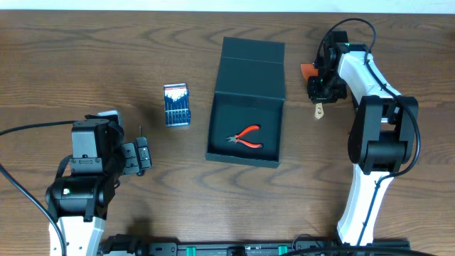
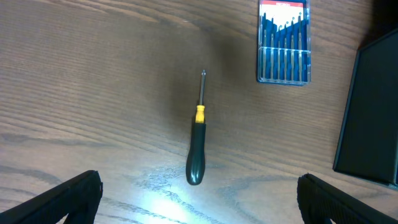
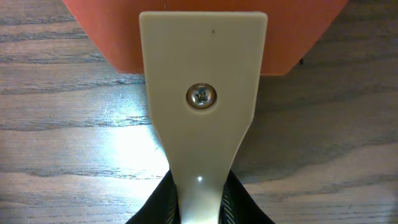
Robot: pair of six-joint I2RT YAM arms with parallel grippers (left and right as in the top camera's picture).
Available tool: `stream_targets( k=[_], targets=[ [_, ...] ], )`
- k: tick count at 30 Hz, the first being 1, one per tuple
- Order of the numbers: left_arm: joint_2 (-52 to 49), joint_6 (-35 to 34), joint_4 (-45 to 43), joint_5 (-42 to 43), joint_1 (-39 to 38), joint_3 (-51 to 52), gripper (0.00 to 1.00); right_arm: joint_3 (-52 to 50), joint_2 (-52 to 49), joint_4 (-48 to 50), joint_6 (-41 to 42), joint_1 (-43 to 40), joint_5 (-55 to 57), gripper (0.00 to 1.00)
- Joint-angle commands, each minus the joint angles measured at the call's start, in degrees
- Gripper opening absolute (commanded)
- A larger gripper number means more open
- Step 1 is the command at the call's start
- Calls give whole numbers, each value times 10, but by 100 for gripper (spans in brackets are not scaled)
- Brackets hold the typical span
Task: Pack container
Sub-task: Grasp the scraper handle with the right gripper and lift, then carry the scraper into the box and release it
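Even, fairly bright overhead light leaves soft, short shadows on the counter (image 1: 85, 57); the dark inside of the container (image 1: 250, 71) shows little detail. Both wrist views carry white glare on the wood, and the scraper (image 3: 202, 56) bears a small highlight.

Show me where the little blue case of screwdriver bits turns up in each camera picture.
Overhead: the bit case lies left of centre, to the left of the dark box.
Left wrist: the case is at the top right.
Right wrist: not in it; a cream-handled scraper fills that view.
Landmark: the dark box, whose edge runs down the left wrist picture's right border.
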State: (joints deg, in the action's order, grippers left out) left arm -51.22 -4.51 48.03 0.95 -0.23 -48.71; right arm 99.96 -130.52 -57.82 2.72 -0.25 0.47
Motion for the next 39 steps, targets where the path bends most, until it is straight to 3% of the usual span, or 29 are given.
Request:
stream_targets(
  k=[1, 9, 19, 25, 32, 39],
  targets=[
    [1, -3, 1, 0, -2, -13, 99, -26, -30, 2, -1, -2, 8, 1],
    [1, -3, 1, -1, -2, -13, 99, 26, 2, -48, -25, 0, 5, 1],
    [1, -3, -6, -1, -2, -13, 99, 124, 156, -122, -99, 56, 2, 1],
    [1, -3, -7, -1, -2, -13, 99, 125, 228, -148, -204, 152, -14, 1],
    [1, -3, -7, -1, -2, -13, 99, 118, 235, -216, -347, 260, -11, 1],
    [1, -3, -8, -1, -2, -13, 99, 62, 235, -193, -328, 268, -24, 1]
  ],
)
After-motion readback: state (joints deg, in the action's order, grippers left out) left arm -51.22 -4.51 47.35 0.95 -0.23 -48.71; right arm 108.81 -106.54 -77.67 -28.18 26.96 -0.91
